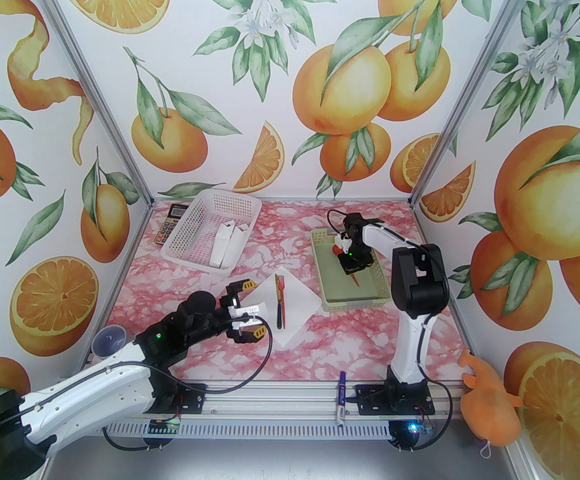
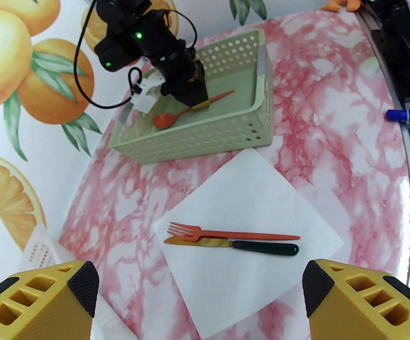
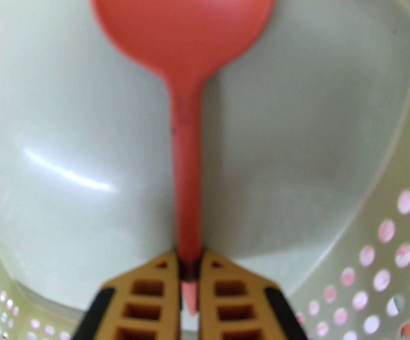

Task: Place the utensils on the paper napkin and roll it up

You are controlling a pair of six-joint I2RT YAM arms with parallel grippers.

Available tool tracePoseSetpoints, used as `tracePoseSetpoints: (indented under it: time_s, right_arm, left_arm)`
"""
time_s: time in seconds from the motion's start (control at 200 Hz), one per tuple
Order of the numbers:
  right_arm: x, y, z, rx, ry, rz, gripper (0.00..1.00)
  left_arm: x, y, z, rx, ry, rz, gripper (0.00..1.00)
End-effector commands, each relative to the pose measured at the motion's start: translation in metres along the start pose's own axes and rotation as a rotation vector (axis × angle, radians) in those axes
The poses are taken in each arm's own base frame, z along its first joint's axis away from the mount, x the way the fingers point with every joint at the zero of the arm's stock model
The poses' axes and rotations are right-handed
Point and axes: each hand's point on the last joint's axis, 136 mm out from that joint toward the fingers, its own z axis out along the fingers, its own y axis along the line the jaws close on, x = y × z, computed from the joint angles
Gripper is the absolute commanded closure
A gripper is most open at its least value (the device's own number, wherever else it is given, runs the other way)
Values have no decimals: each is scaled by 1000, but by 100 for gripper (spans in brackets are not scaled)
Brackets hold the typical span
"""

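The fork (image 2: 197, 233) and knife (image 2: 233, 245) already lie on the napkin (image 2: 247, 190), the right gripper (image 3: 189, 271) pinches the spoon (image 3: 183, 48) by its handle in the green tray (image 2: 261, 119) beside the napkin, and the left gripper (image 2: 201, 283) hovers spread at the napkin's other side, so placing the spoon and rolling are left.

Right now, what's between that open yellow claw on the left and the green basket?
The white napkin, with a fork and knife resting on it, separates the left gripper from the green basket, as the top view shows.
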Motion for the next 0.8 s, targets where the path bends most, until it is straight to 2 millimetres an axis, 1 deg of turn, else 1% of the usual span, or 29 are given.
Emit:
tracePoseSetpoints:
  time_s: [0.0, 0.21, 0.43, 0.675, 0.795]
  right_arm:
    - [-3, 6, -16, -5, -56, 11, 89]
    - [-1, 6, -32, 4, -97, 31, 89]
    - [-1, 8, -54, -3, -163, 78, 89]
    - [-2, 18, -94, -40, -269, 169, 89]
    - [-1, 28, -115, -86, -315, 217, 89]
  left_arm:
    - [-12, 4, -3, 0, -33, 18, 0]
    - [-13, 3, -3, 2, -37, 18, 0]
    - [-14, 3, -4, 2, -40, 20, 0]
    - [-13, 6, -5, -11, -35, 24, 0]
    - [-14, 9, -7, -31, -36, 32, 0]
